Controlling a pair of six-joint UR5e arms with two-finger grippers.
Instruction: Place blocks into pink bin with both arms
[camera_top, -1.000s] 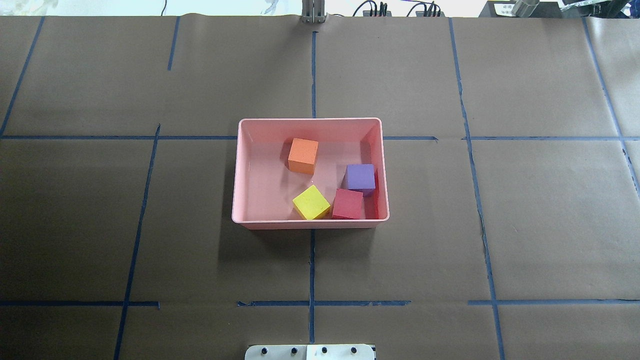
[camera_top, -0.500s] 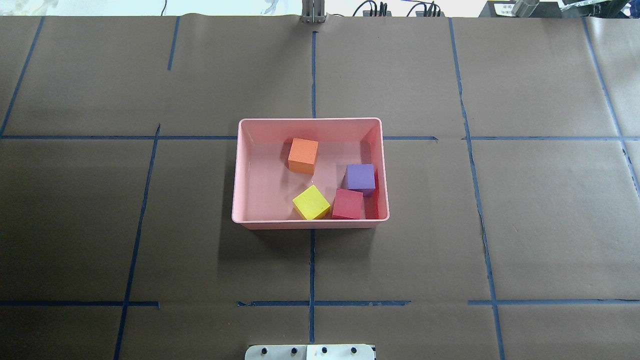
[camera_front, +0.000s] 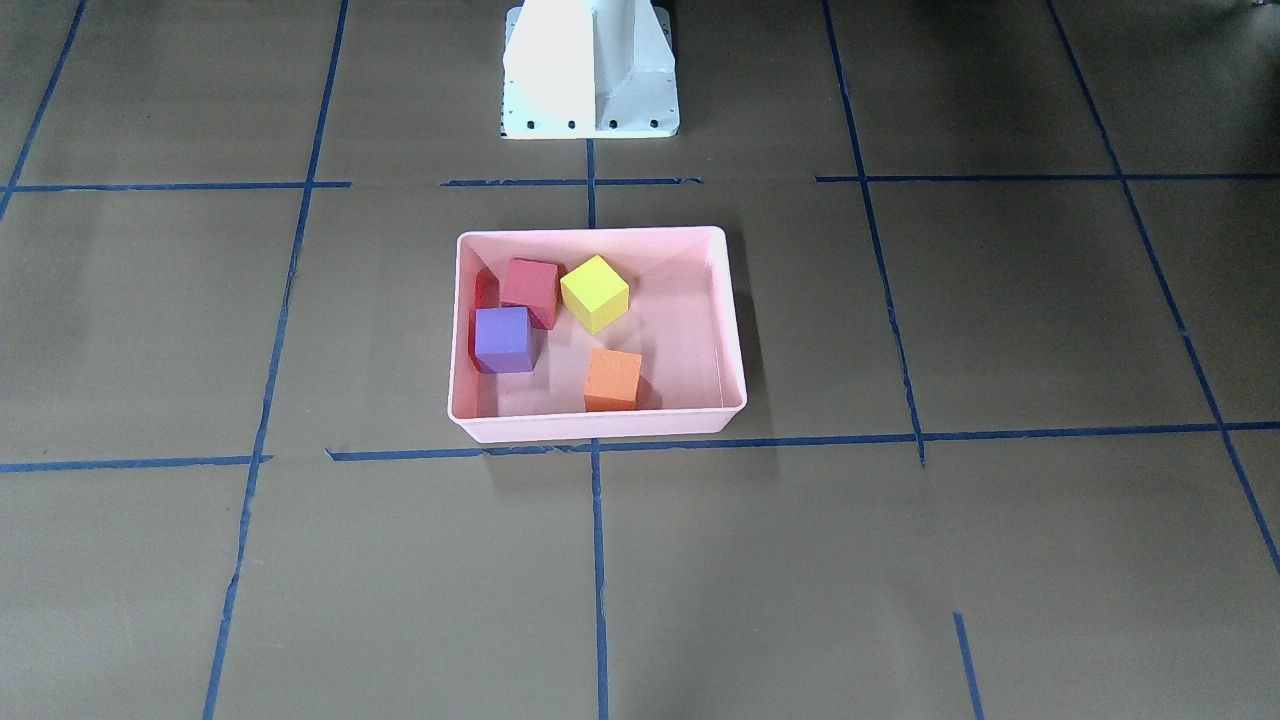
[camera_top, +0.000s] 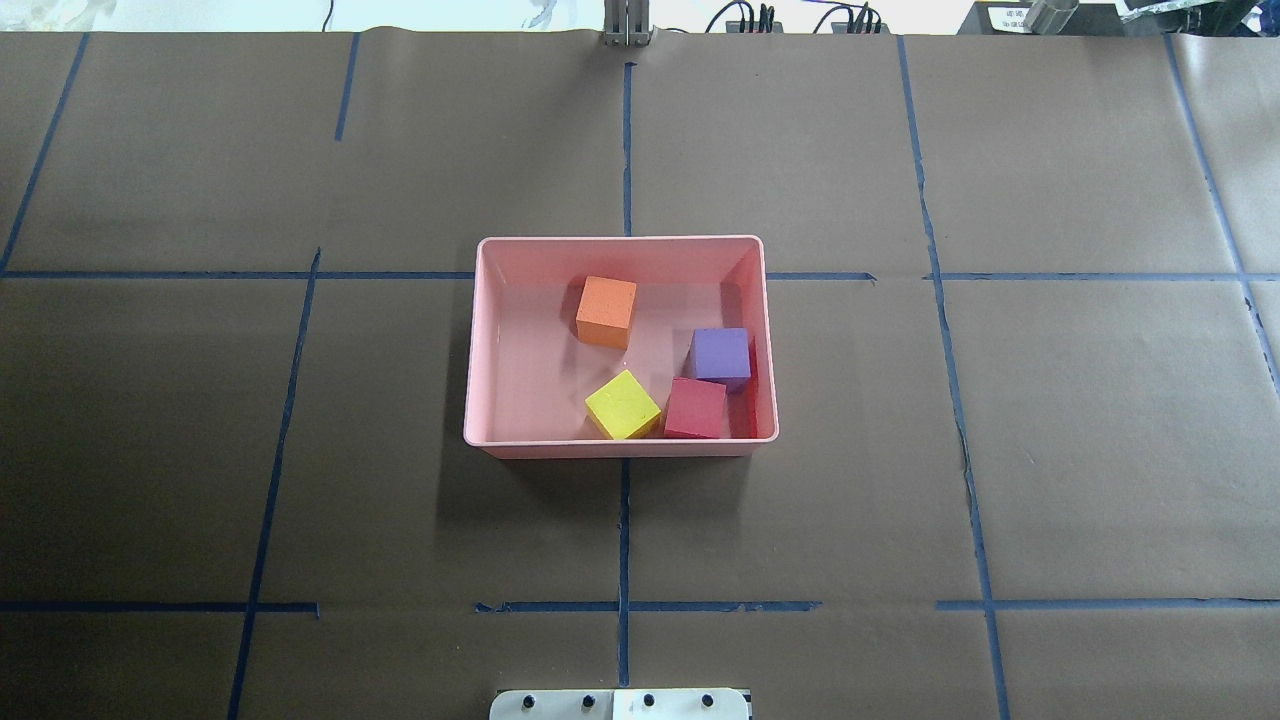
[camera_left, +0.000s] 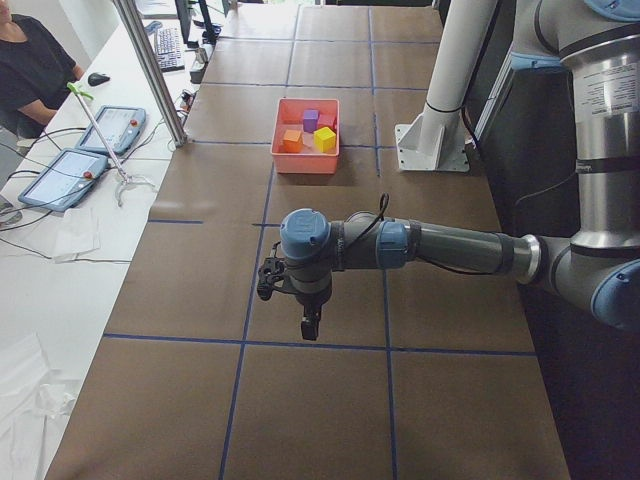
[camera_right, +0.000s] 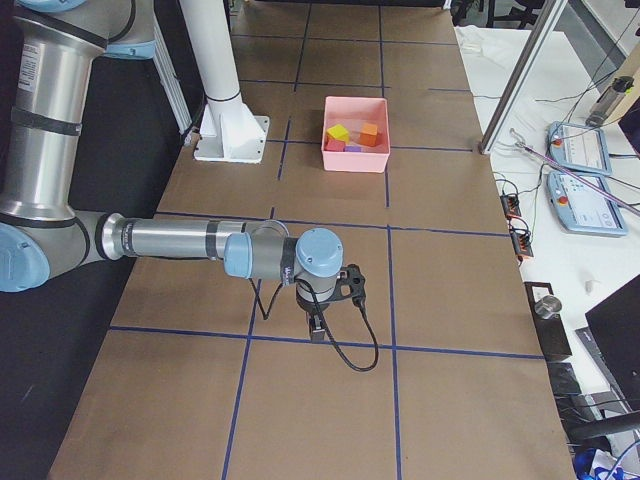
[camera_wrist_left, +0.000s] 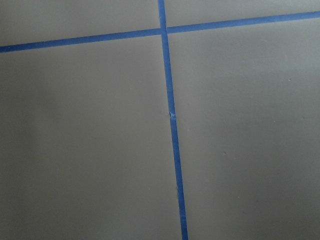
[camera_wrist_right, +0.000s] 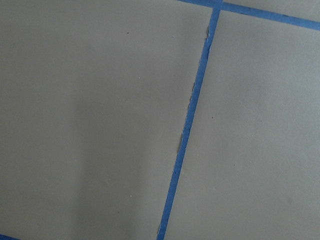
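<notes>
Evidently all four blocks lie inside the pink bin (camera_top: 620, 240), so I judge the task done. The sound finish is no further reach, with the left gripper (camera_left: 311, 326) and right gripper (camera_right: 318, 330) well apart from it over bare table; fingers parted or closed, cannot tell. From overhead, matte crisp-edged cubes: orange block (camera_top: 606, 310) at 11 o'clock of the bin's centre, purple block (camera_top: 722, 353) at 3, yellow block (camera_top: 622, 404) askew at 6, pink-red block (camera_top: 695, 408) at 5, just beside both neighbours.

Matt blocks (camera_top: 623, 404) lie in a glossy plastic pink bin (camera_top: 500, 340) on brown paper (camera_top: 200, 450).
</notes>
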